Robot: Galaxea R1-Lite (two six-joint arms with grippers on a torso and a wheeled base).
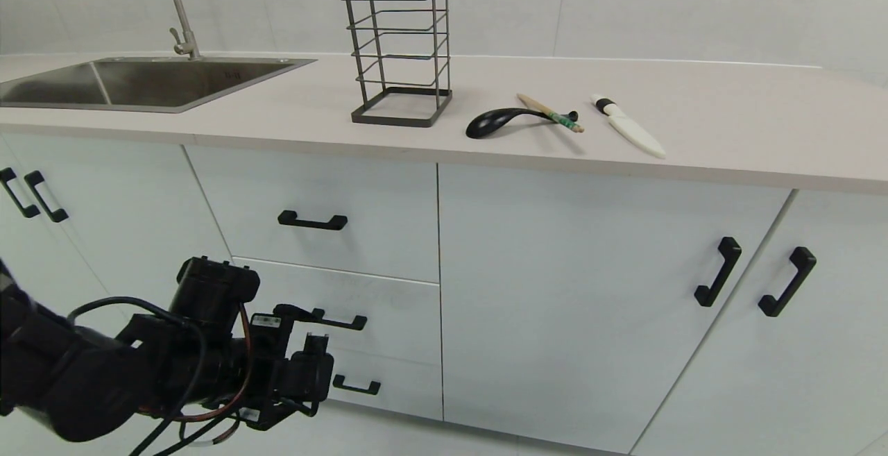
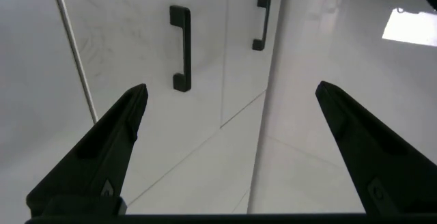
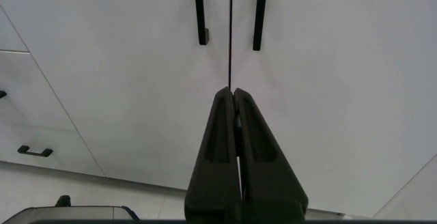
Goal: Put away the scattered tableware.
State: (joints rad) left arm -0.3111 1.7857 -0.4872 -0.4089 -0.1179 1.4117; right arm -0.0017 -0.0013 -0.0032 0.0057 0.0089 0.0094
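The black spoon (image 1: 494, 122), chopsticks (image 1: 551, 114) and white knife (image 1: 628, 127) lie on the counter (image 1: 728, 112), right of the wire rack (image 1: 400, 39). All look light, stiff and slick (the knife perhaps brittle), so they are best pinched mid-handle. The left gripper (image 2: 232, 98) hangs low with its fingers spread, while the right gripper (image 3: 234, 94) has its fingers pressed together.

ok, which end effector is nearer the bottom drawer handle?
Left. The left end effector sits just beside the bottom drawer handle; the right end effector faces the door handles.
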